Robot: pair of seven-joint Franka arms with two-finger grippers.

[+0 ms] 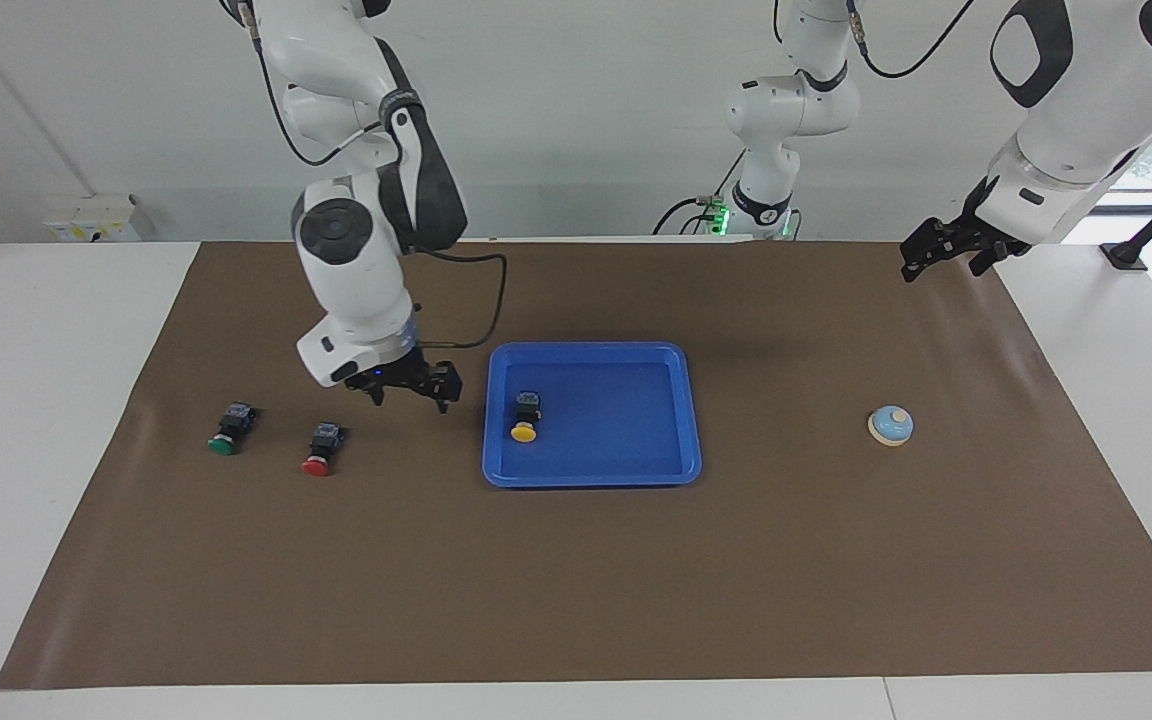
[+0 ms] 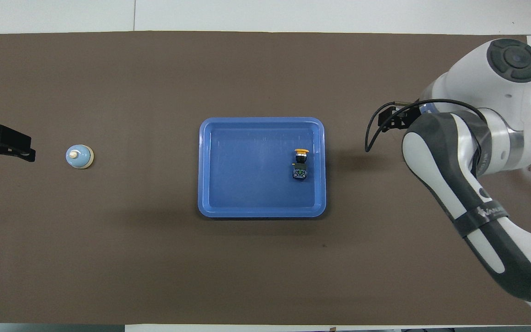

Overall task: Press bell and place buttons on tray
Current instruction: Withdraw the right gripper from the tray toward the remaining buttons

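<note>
We are hovering the right gripper (image 1: 406, 388) over the brown mat (image 1: 576, 580), between the tray (image 1: 676, 470) and the red button (image 1: 320, 447), jaws released and empty, likely lining up for the red one. The yellow button (image 1: 524, 418) is lying on its side in the tray, at the end toward our right arm. The green button (image 1: 229, 428) is lying beside the red one. The left gripper (image 1: 946, 246) is waiting with jaws spread, above the mat's edge, well apart from the domed bell (image 1: 891, 425). The tray is looking smooth, rimmed plastic; the buttons are blocky bodies with round caps.
</note>
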